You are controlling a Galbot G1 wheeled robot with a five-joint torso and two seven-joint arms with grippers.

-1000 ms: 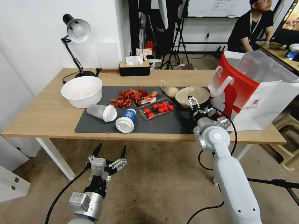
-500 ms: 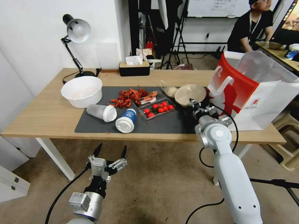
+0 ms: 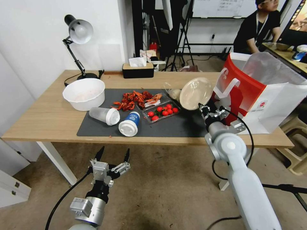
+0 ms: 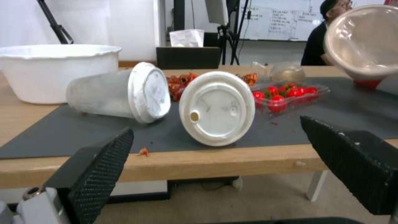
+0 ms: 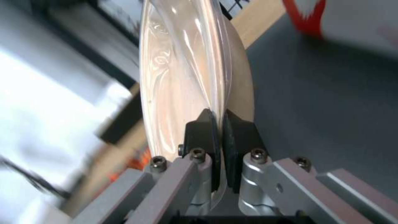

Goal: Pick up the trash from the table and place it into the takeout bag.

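Observation:
My right gripper [image 3: 202,107] [image 5: 218,123] is shut on the rim of the clear lidded plastic bowl [image 3: 195,93] [image 5: 186,77]. The bowl is off the mat and tilted up on edge, just left of the red and white takeout bag [image 3: 255,92]. More trash lies on the table's [image 3: 48,118] dark mat [image 3: 172,126]: a frosted lidded cup [image 3: 104,115] [image 4: 116,93] on its side, a blue-white paper cup [image 3: 129,123] [image 4: 217,107] on its side, and a small clear bag [image 3: 174,93]. Below the table's front edge, my left gripper [image 3: 112,158] hangs open, its fingers [image 4: 99,161] facing the cups.
A tray of cherry tomatoes [image 3: 161,111] and a pile of crayfish shells [image 3: 136,99] lie mid-mat. A white bowl [image 3: 84,93] stands at the left, with a desk lamp [image 3: 78,32] and a black tissue box [image 3: 138,69] along the back edge.
The right gripper has lifted the lidded bowl off the mat and tipped it up on edge, shifting slightly right toward the bag. The left arm has not moved.

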